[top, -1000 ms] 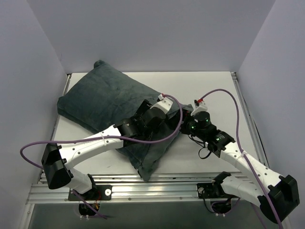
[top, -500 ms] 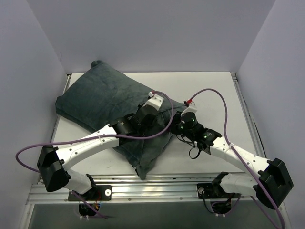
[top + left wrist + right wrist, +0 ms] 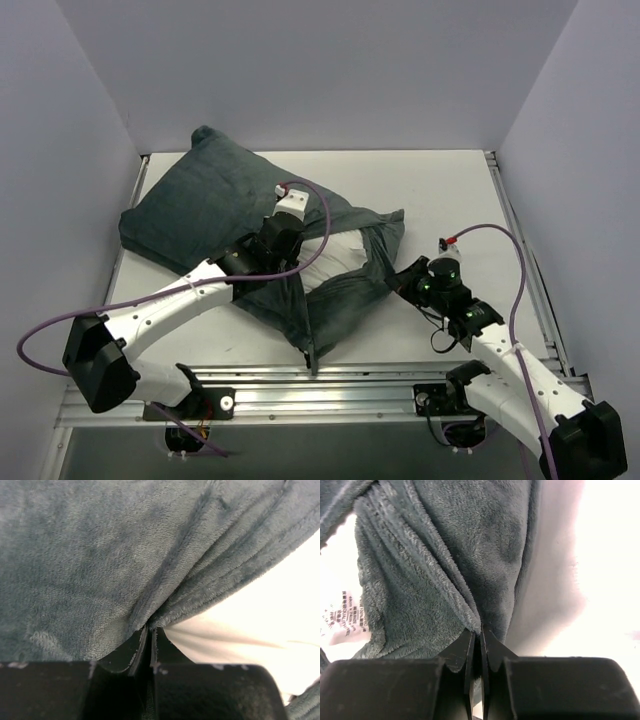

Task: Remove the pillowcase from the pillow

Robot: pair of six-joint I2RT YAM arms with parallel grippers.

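Note:
The dark grey-teal pillowcase lies on the left and middle of the table, its open end facing right. The white pillow shows through the stretched mouth. My left gripper is shut on the upper hem of that mouth, and in the left wrist view its tips pinch a plush fold of the pillowcase beside the white pillow. My right gripper is shut on the mouth's right edge. In the right wrist view its tips clamp a fold of the pillowcase. A white printed tag shows at the left.
White table runs right and behind the pillowcase. Grey walls close in the left, back and right sides. A metal rail runs along the near edge by the arm bases. Purple cables loop from both arms.
Both grippers have closed on the pillowcase's open end. The left one drew back left and the right one pulled right and nearer, spreading the mouth and baring the white pillow.

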